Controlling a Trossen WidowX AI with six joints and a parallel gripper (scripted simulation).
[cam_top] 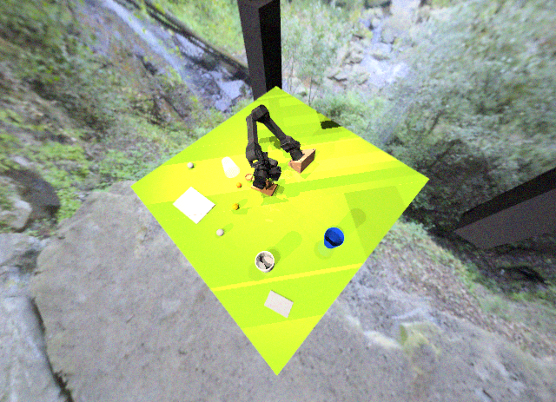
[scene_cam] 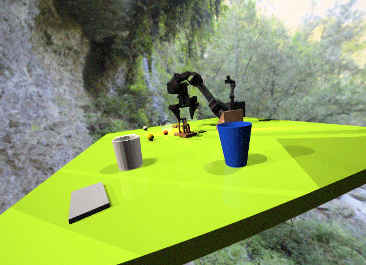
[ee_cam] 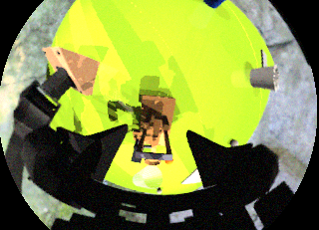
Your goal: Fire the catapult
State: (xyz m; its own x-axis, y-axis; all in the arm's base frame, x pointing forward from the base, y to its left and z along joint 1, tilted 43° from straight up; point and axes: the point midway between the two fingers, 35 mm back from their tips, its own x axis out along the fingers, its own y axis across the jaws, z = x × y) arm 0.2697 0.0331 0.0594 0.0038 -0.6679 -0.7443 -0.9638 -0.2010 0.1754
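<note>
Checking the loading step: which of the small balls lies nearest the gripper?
The orange ball, just beside the catapult under the open gripper. The yellow ball and both white balls lie farther off.

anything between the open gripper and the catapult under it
Nothing: the exterior view shows only air between the open gripper and the catapult below it.

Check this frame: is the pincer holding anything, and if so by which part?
Nothing is held. The pincer is open, hanging above the wooden catapult without touching it; the orange ball lies on the table beside it.
</note>
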